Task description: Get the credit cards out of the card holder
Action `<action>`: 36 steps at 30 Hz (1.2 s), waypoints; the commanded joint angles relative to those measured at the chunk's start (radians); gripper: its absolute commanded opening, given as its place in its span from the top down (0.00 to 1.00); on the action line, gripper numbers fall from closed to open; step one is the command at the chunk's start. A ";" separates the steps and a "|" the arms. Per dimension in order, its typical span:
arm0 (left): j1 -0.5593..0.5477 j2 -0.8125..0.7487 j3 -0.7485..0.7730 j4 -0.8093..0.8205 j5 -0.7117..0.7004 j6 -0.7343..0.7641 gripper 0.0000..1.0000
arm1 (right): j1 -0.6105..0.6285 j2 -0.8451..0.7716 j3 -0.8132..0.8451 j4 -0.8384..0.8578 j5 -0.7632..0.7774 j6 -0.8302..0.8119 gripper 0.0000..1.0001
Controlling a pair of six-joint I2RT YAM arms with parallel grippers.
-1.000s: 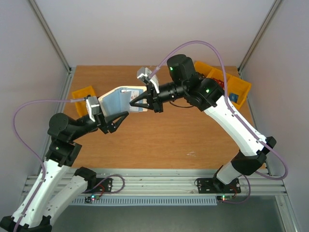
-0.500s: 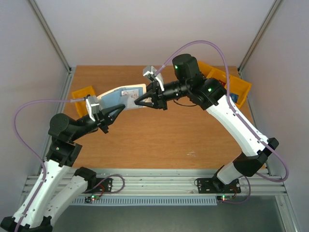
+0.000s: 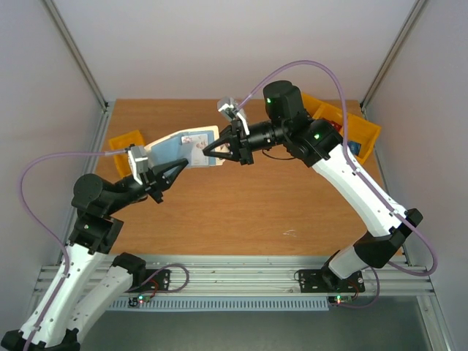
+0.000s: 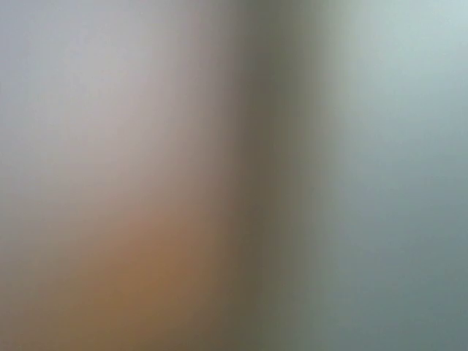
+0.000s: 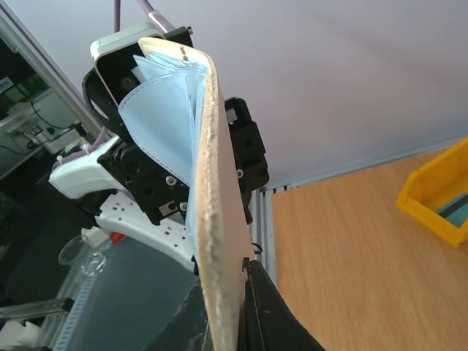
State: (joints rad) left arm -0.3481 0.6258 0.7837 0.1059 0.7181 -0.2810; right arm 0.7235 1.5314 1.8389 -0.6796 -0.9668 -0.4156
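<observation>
Card holder (image 3: 183, 148) hangs midair, clamped by right hand (image 3: 208, 151); left hand (image 3: 174, 175) grip unclear.

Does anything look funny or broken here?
Only the left wrist view looks odd: it is one big blur, so nothing can be made out there. Nothing looks spilled or broken. The card holder is held open above the table, with its edge pinched by the right gripper.

White arms (image 3: 365, 190), black joints (image 3: 89, 189), lilac cables (image 3: 303, 63)
</observation>
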 commanded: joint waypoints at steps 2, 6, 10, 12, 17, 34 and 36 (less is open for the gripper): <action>0.006 -0.017 -0.019 0.015 -0.088 0.000 0.94 | -0.003 0.007 0.015 0.013 0.003 0.031 0.99; 0.017 -0.018 -0.034 -0.035 -0.385 0.005 0.51 | -0.038 0.024 0.051 -0.079 0.084 0.040 0.99; 0.045 -0.007 -0.055 -0.080 -0.835 0.084 0.51 | -0.070 0.034 0.098 -0.197 0.264 0.044 0.99; 0.073 0.016 -0.055 -0.132 -1.017 0.121 0.52 | -0.070 0.053 0.139 -0.276 0.397 0.038 0.99; 0.107 0.003 -0.052 -0.261 -0.932 0.129 0.54 | -0.069 0.138 0.239 -0.474 0.706 0.057 0.99; 0.080 0.010 -0.090 0.017 0.107 -0.098 0.68 | 0.042 0.119 0.186 -0.308 0.267 -0.093 0.99; 0.086 0.007 -0.095 0.015 0.078 -0.134 0.69 | 0.042 0.088 0.154 -0.288 0.212 -0.119 0.99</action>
State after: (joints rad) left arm -0.2722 0.6411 0.7063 0.0795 0.7982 -0.3519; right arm 0.7631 1.7031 2.0327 -1.0691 -0.5552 -0.4629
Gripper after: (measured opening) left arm 0.319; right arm 0.032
